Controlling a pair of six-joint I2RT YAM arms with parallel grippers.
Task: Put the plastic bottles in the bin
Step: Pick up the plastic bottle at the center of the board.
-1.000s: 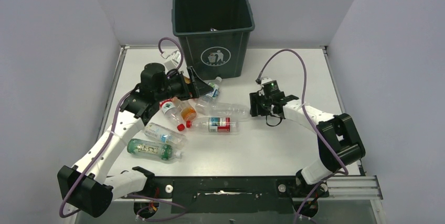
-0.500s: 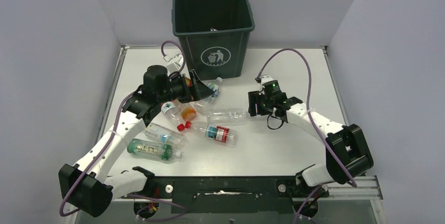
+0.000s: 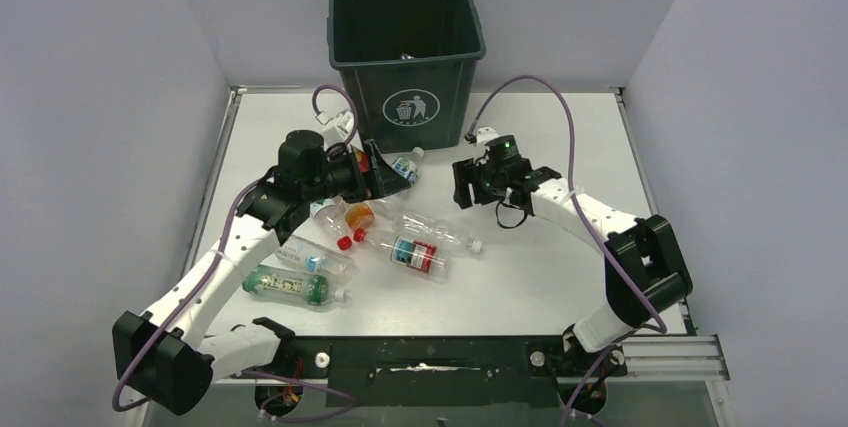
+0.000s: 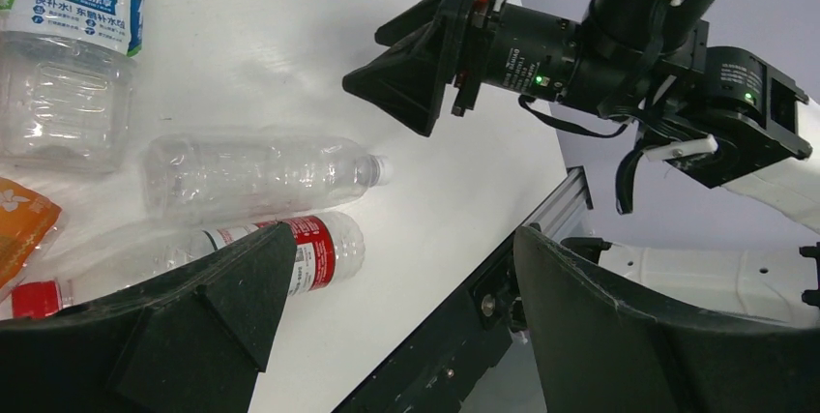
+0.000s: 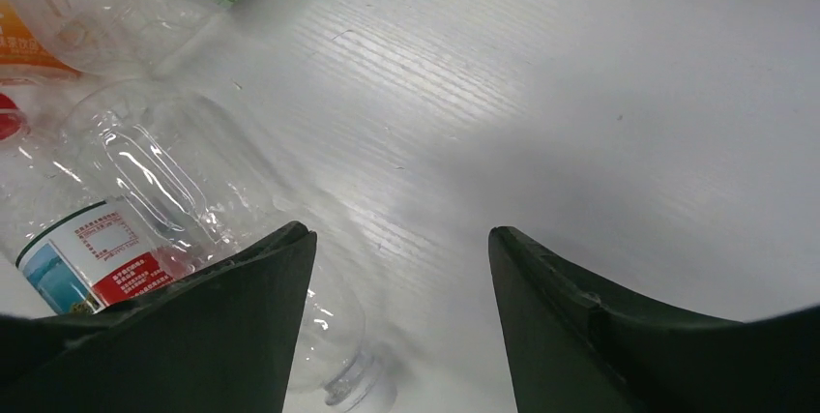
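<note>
The dark green bin (image 3: pixel 407 57) stands at the back of the table. Several plastic bottles lie in a loose pile in front of it: a clear unlabelled one (image 3: pixel 435 232) (image 4: pixel 256 176) (image 5: pixel 174 191), a red-labelled one (image 3: pixel 410 252) (image 4: pixel 309 249) (image 5: pixel 97 249), a blue-labelled one (image 3: pixel 405 168) (image 4: pixel 68 7), an orange one (image 3: pixel 358 215) and a green one (image 3: pixel 285 285). My left gripper (image 3: pixel 385 172) (image 4: pixel 401 307) hangs open over the pile's far side, holding nothing. My right gripper (image 3: pixel 462 187) (image 5: pixel 401 278) is open just right of the pile, above the clear bottle's neck.
Grey walls enclose the table on three sides. The right arm's purple cable (image 3: pixel 520 82) arcs beside the bin. A black rail (image 3: pixel 430 357) runs along the near edge between the arm bases.
My right gripper has opened wider and moved left and back toward the bin. The clear bottle has swung to lie diagonally and the red-labelled one has turned. My left gripper has barely moved.
</note>
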